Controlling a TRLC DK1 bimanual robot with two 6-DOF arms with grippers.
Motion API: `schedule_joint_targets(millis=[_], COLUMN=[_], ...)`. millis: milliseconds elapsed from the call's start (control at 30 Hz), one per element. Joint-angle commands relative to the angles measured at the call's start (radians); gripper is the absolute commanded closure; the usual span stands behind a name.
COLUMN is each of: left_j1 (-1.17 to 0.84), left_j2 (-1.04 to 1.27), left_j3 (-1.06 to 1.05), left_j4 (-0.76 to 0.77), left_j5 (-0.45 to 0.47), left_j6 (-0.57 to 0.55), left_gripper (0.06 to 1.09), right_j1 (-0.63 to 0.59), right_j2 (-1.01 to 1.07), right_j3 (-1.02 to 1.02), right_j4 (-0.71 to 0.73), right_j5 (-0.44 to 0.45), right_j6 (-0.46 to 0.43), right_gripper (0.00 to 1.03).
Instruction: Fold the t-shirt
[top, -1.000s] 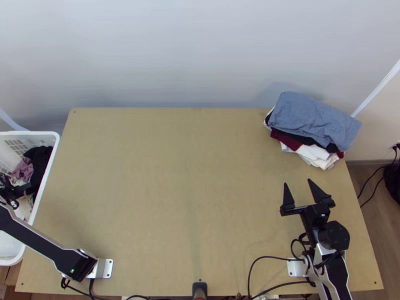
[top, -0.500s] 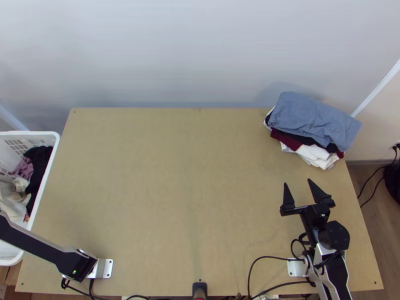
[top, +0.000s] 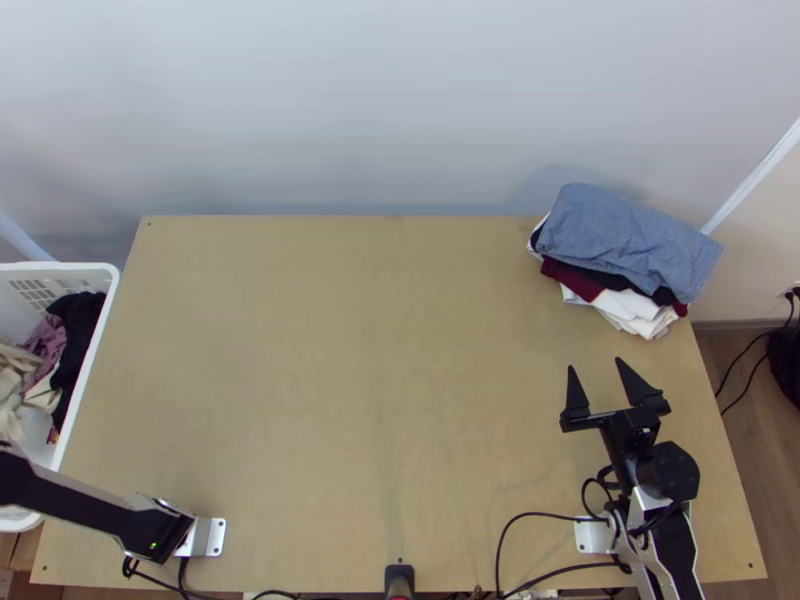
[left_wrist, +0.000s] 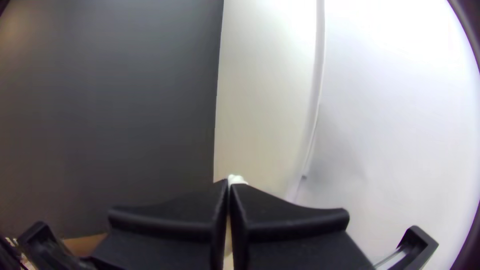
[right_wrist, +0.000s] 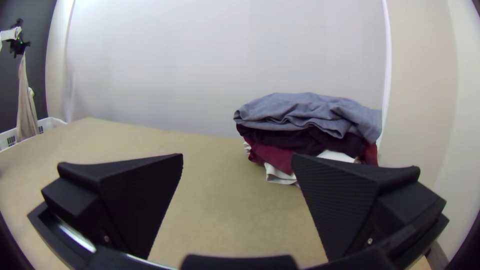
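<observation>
T-shirt (right_wrist: 25, 110): pale beige, seen in the right wrist view hanging in a long, narrow, gathered drop directly beneath the left gripper (left_wrist: 229, 182), its lower part reaching down to the basket (top: 60, 265).
Left gripper: clamped on the upper end of the T-shirt, its two fingers pressed together; in the left wrist view a small white bit of cloth showed at their tips.
Grip: which part of the garment was pinched, I could not tell.
Basket: white, beside the table's left edge, with mauve cloth (top: 45, 340), dark cloth (top: 80, 325) and pale cloth (top: 12, 385); whether this last belonged to the T-shirt, I could not tell.
Right gripper (top: 595, 364): fingers spread wide apart over the right part of the table (top: 350, 380), tips toward the stack, well apart from the T-shirt.
Stack (top: 630, 240): blue-grey cloth on top, dark, deep red and white pieces under it, at the table's far right corner.
</observation>
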Motion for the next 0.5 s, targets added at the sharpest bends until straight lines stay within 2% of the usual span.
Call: schedule_joint_targets(millis=[0, 267, 467], left_j1=[-0.015, -0.162, -0.361], left_j2=[-0.134, -0.328, -0.452], left_j3=[0.039, 0.033, 0.030], left_j4=[0.029, 0.001, -0.045], left_j5=[0.045, 0.062, 0.055], left_j6=[-0.068, -0.068, -0.051], left_gripper=[1.05, 1.05, 1.05], right_j1=[-0.005, -0.005, -0.005], right_j2=[-0.005, -0.005, -0.005], right_j3=[-0.003, -0.003, -0.003], right_j4=[-0.023, -0.023, -0.023], right_j5=[0.005, 0.005, 0.005], right_j6=[0.000, 0.000, 0.000], right_gripper=[0.04, 0.04, 0.05])
